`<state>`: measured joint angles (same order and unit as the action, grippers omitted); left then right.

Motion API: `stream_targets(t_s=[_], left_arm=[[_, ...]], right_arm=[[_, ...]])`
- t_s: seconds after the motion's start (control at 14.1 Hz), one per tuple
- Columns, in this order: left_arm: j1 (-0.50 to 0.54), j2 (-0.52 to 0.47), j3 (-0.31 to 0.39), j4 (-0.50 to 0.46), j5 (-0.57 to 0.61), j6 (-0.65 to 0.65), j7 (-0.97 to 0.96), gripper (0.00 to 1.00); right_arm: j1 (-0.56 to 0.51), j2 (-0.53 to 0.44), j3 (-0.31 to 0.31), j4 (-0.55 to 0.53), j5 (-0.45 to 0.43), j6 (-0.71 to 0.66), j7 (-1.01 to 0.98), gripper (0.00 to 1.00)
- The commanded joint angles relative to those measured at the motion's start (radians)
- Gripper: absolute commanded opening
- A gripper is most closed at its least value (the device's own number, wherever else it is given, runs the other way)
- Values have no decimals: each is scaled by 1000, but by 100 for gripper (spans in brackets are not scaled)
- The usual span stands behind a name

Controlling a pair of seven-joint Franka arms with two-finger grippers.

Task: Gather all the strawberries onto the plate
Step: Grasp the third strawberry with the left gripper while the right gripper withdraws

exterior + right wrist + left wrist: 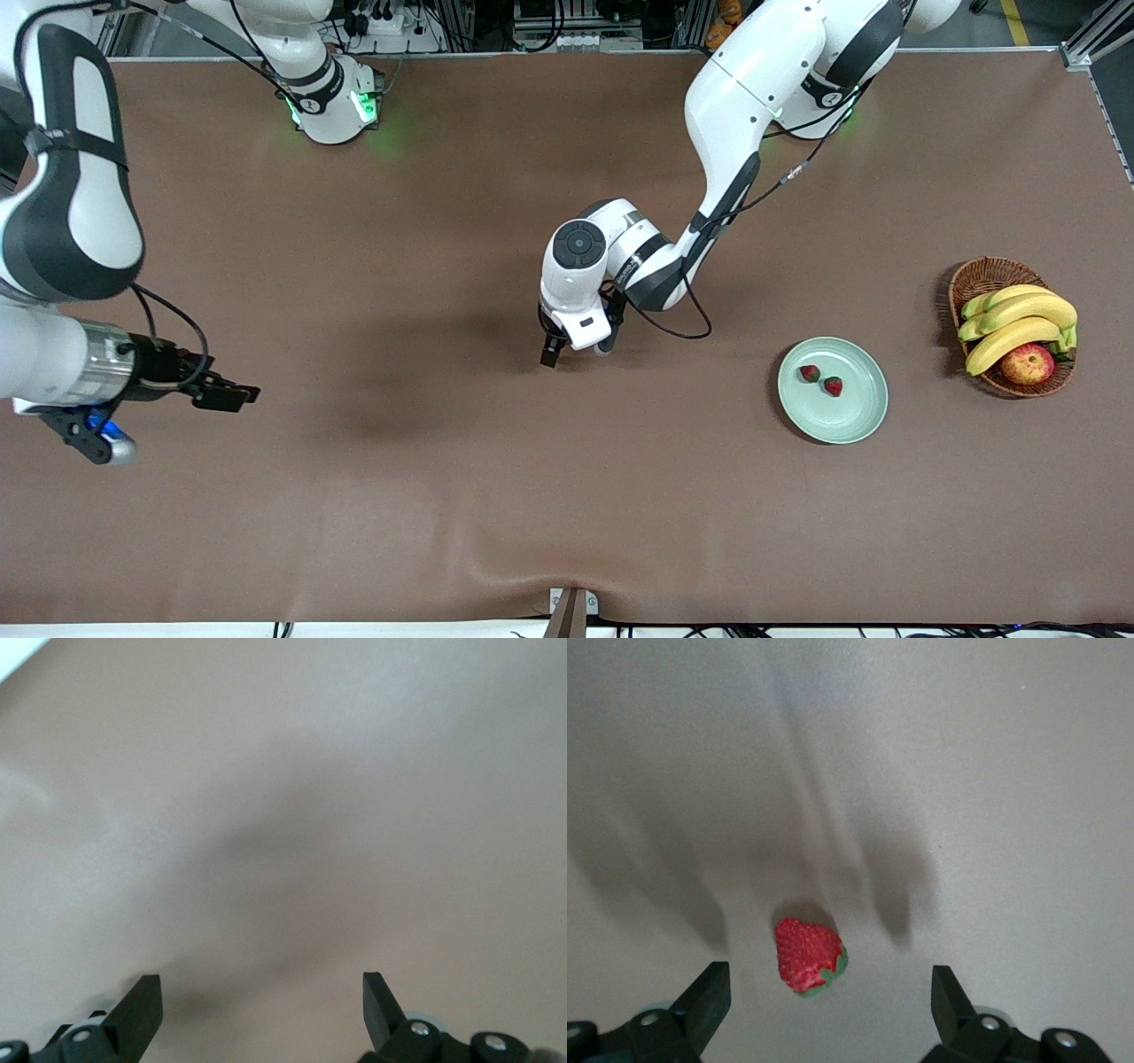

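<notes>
My left gripper (824, 992) hovering apart over last strawberry (809, 955) | right gripper (261, 992) apart, moving | risk: off-centre closing flicking berry away from plate (864, 425).

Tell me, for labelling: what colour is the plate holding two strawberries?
Pale mint green, glossy; the plate shows best in the front view.

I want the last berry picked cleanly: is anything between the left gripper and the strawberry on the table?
Nothing visible is. In the left wrist view the strawberry lies alone on the bare table, under the open left gripper. The table between there and the plate also looks bare.
</notes>
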<state>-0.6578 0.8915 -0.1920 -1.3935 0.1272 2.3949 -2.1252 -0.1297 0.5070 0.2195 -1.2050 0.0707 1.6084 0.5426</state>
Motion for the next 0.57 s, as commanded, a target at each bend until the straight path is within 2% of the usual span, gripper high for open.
stream_targets(t_s=[0.0,0.21,0.5], left_arm=[[-16,12,20,19,0,-3,-36,100],[-16,15,20,17,0,-3,-50,100],[-20,18,20,17,0,-5,-52,100]], right_arm=[[33,-99,9,-31,-69,-71,-62,100],[93,-185,-43,-44,-68,-119,-117,100],[111,-310,-97,-134,-68,-111,-305,100]])
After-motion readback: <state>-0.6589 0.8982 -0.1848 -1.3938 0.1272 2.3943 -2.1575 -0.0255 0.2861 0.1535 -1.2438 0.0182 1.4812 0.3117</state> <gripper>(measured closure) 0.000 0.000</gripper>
